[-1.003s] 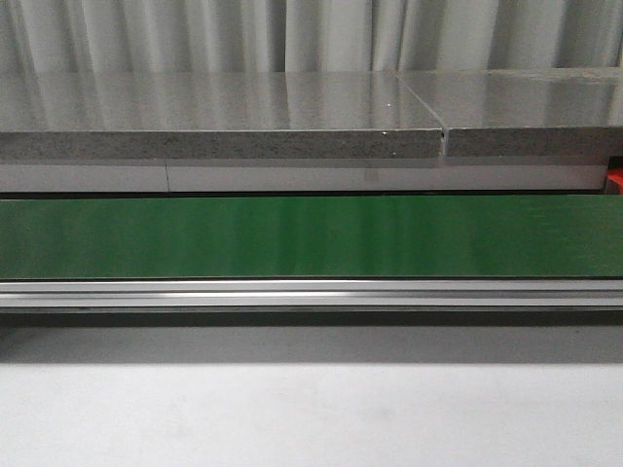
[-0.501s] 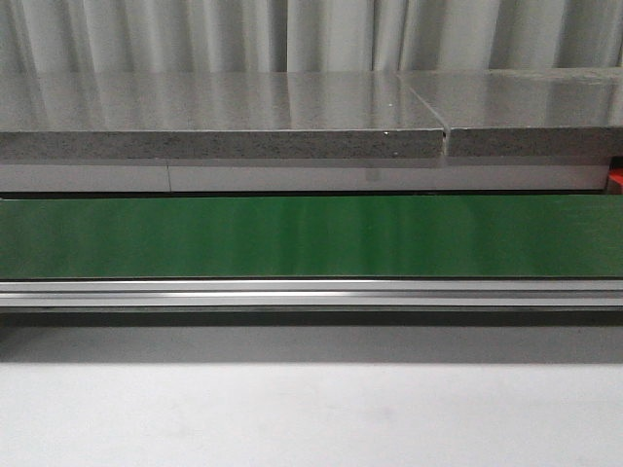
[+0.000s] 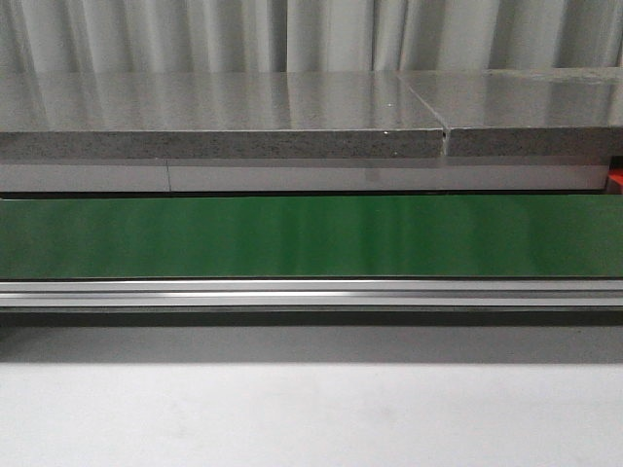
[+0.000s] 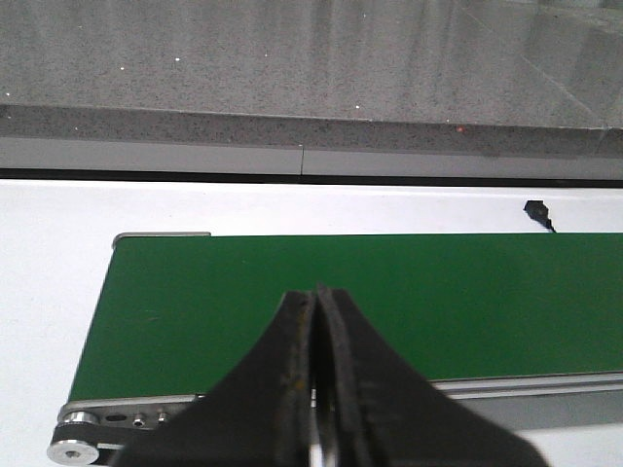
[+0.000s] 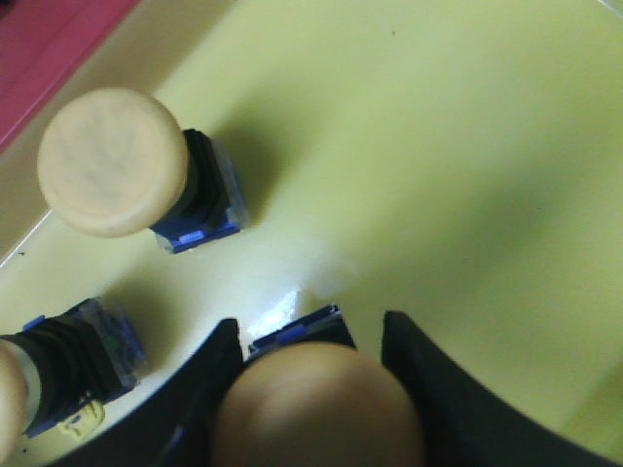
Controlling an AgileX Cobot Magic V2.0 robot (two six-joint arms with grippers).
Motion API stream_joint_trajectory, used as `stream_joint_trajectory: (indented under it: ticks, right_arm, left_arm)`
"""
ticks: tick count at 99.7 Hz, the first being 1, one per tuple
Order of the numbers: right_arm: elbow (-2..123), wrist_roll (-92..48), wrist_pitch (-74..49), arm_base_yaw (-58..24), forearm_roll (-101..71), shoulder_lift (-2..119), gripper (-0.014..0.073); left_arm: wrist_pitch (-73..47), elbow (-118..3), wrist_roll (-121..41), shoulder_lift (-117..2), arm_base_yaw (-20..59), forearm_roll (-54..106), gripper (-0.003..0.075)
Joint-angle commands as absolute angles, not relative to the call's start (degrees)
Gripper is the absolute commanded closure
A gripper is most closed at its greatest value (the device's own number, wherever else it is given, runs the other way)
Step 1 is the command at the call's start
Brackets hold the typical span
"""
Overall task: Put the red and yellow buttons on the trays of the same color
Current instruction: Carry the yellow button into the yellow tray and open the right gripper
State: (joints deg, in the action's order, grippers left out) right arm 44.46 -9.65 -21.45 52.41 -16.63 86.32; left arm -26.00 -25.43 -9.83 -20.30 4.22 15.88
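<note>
The front camera looked level and forward across the white table (image 3: 311,413) at the green conveyor belt (image 3: 311,236), the stone counter (image 3: 224,117) behind. The left wrist camera looked down from farther up on the same belt (image 4: 341,292) and counter (image 4: 311,58). The right wrist camera sat very close over a yellow tray (image 5: 438,175), which neither other view showed.
</note>
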Motion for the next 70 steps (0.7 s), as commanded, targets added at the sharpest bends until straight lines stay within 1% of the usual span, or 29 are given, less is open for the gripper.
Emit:
stream_joint_trajectory:
  ticks: [1,30,56,63,70]
  right_arm:
    - [45.66,-9.72,-18.24,52.75,-16.76,84.81,0.0535]
    - [45.66,-9.93,-17.50,52.75,-16.65,85.02,0.0535]
    - [45.66,-9.93,-17.63,52.75,-16.65,87.57,0.0532]
    - [45.66,-9.93,-17.63,52.75,-16.65,87.88,0.0501]
    - [45.66,-9.99,-17.63,52.75,-16.65,88.08,0.0422]
  left_arm:
    - [-21.88,-27.08,-9.73,-20.78,4.62,16.97,0.0739]
    - [-21.88,-27.08,-9.73,-20.78,4.62,16.97,0.0739]
    - [-21.88,-27.08,-9.73,-20.78,4.62,16.97,0.0739]
    - [-21.88,-27.08,-9.73,-20.78,4.62,16.97,0.0739]
    - [-21.88,-27.08,-9.73,-20.78,4.62,16.97,0.0739]
